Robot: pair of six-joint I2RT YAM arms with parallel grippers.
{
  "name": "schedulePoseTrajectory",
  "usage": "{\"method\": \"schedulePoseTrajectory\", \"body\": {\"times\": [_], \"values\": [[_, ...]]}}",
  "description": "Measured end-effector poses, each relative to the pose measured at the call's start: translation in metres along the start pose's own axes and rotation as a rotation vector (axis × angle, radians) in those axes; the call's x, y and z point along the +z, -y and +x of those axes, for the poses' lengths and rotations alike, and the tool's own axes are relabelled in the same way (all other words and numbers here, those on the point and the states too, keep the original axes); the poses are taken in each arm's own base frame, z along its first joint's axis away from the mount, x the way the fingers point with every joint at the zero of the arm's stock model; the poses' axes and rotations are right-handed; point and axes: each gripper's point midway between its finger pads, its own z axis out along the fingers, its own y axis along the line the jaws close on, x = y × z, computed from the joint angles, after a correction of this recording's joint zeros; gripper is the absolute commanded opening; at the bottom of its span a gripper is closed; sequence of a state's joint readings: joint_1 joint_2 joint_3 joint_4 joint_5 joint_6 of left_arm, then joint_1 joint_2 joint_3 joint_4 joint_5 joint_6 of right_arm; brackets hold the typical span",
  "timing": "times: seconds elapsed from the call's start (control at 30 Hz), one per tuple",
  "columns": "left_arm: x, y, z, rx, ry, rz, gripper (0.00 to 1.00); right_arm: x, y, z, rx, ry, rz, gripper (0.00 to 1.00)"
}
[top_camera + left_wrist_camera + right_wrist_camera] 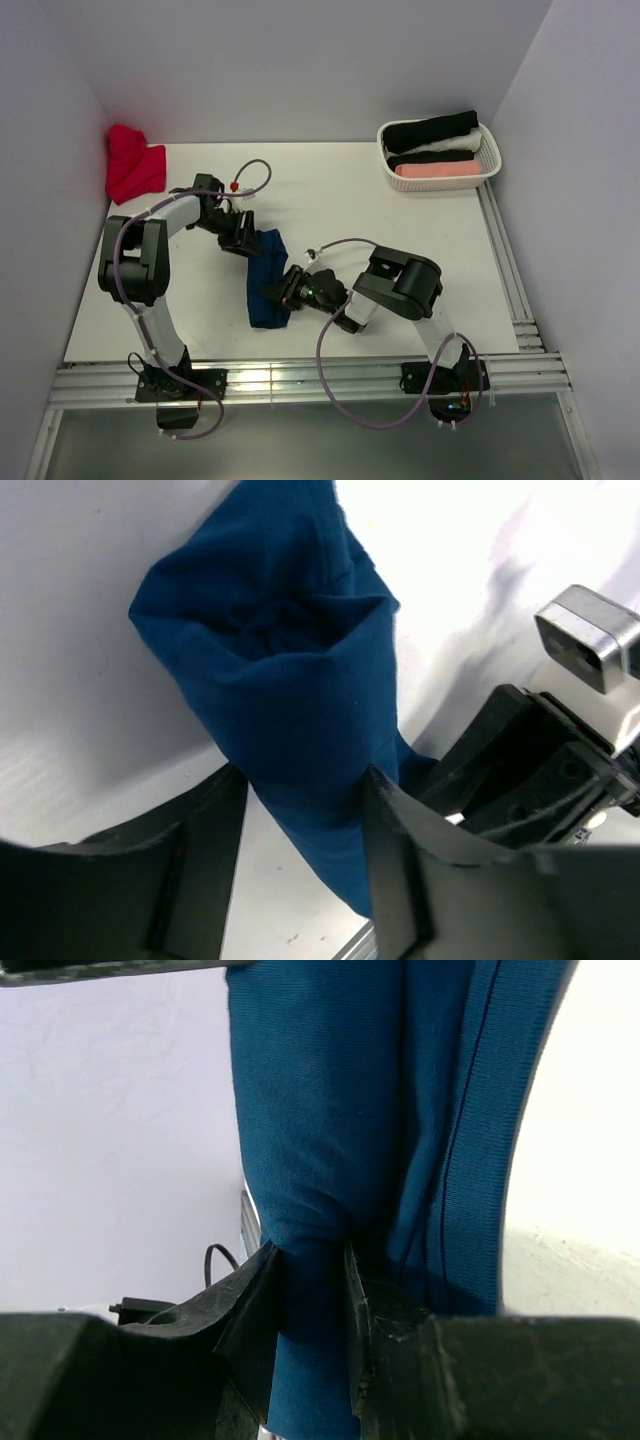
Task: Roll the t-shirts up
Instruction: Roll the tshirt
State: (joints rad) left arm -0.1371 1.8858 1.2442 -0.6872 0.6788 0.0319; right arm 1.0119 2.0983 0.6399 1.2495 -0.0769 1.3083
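A navy blue t-shirt (268, 280) lies as a long rolled bundle in the middle of the table. My left gripper (245, 240) is at its far end. In the left wrist view the blue cloth (280, 650) runs down between the two fingers, and the left gripper (305, 780) is closing on it. My right gripper (285, 290) is at the bundle's right side near its front end. In the right wrist view the right gripper (312, 1255) is shut on a fold of the shirt (320, 1090). No print shows on the cloth.
A red cloth (132, 165) lies bunched in the back left corner. A white basket (492, 150) at the back right holds rolled black, white and pink shirts. Metal rails run along the right edge (510, 270) and the front edge (300, 380).
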Motion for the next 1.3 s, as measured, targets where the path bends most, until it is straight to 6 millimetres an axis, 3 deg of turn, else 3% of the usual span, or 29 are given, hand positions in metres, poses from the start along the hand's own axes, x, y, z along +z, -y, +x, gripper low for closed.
{"method": "schedulePoseTrajectory", "body": {"times": [0.1, 0.3, 0.53, 0.67, 0.83, 1.07, 1.3], "values": [[0.005, -0.004, 0.001, -0.016, -0.006, 0.001, 0.42, 0.001, 0.001, 0.000, -0.004, -0.006, 0.010, 0.29], [0.009, -0.011, 0.002, -0.065, -0.012, -0.056, 0.21, 0.006, -0.001, -0.004, -0.052, -0.001, 0.123, 0.47], [0.010, -0.010, 0.001, -0.056, -0.011, -0.141, 0.20, 0.012, -0.003, -0.006, -0.176, 0.041, 0.377, 0.61], [0.010, -0.007, 0.001, -0.020, -0.015, -0.201, 0.20, 0.006, -0.001, -0.008, -0.260, 0.074, 0.555, 0.63], [0.011, -0.005, 0.000, 0.007, -0.022, -0.255, 0.22, -0.007, -0.018, -0.013, -0.369, 0.122, 0.715, 0.64], [0.011, -0.003, -0.001, 0.017, -0.028, -0.295, 0.23, -0.006, -0.052, -0.009, -0.502, 0.148, 0.779, 0.63], [0.012, -0.002, -0.001, 0.027, -0.032, -0.321, 0.24, 0.014, -0.045, -0.001, -0.597, 0.113, 0.848, 0.62]]}}
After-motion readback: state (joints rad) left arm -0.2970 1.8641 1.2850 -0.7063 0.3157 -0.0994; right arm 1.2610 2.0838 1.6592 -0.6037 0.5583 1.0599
